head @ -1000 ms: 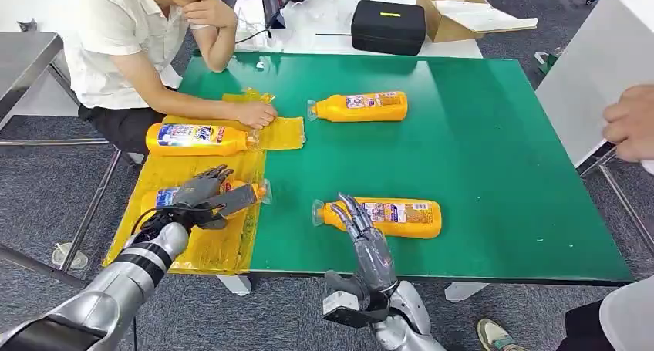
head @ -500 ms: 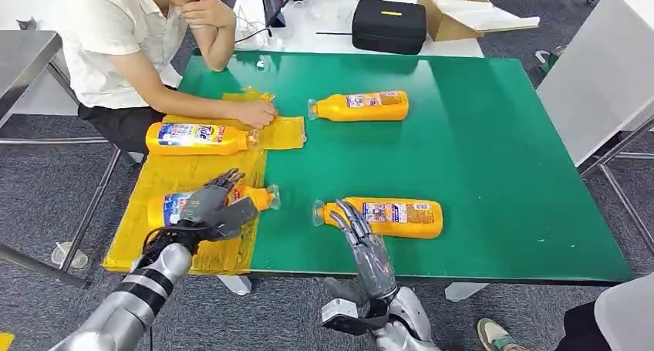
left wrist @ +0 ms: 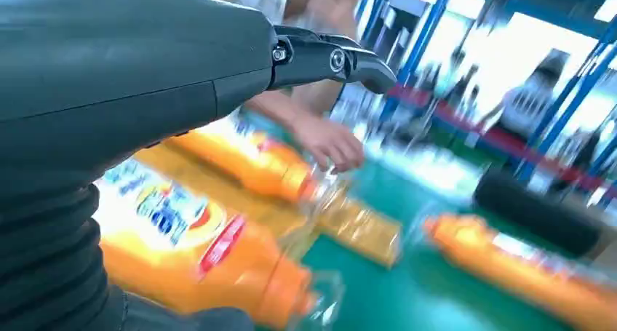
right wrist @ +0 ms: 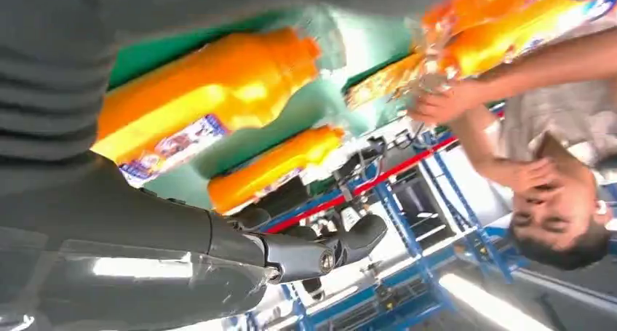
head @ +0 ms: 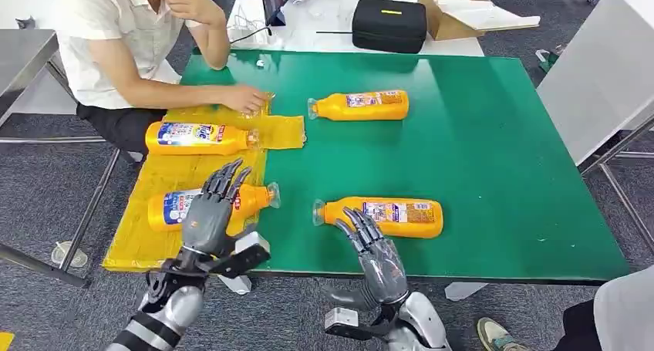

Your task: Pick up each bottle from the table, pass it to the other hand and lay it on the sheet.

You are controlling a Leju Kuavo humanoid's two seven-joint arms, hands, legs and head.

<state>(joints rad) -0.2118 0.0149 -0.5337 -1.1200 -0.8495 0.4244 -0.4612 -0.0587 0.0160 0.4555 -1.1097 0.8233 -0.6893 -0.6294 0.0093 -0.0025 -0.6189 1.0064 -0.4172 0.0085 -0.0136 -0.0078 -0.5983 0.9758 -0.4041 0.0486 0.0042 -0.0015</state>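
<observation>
1. Sheet (head: pixel 166 183): yellow, lying over the left edge of the green bench (head: pixel 478 166); a smaller yellow flap reaches right at its far end.
2. Far sheet bottle (head: pixel 197 137): orange, on its side on the far part of the sheet, cap to the right.
3. Person (head: pixel 123 42): seated at the far left corner; one hand (head: pixel 247 99) rests on the sheet's far edge, just beyond that bottle.
4. Near sheet bottle (head: pixel 177 208): on its side on the near part of the sheet, cap pointing right past the sheet's edge; partly hidden by the left hand.
5. Left hand (head: pixel 212 212): raised over the near sheet bottle, palm down, fingers (head: pixel 230 175) spread wide and holding nothing.
6. Near bench bottle (head: pixel 385 217): on its side on bare green near the front edge, cap to the left.
7. Right hand (head: pixel 378 251): at the near edge just before that bottle, fingers (head: pixel 356 224) spread apart and empty; whether the tips touch the bottle cannot be told.
8. Far bench bottle (head: pixel 361 106): on its side toward the far edge, cap to the left, well apart from both hands.
9. Black case (head: pixel 389 25): on a white surface beyond the bench, with an open carton (head: pixel 455 10) to its right.
</observation>
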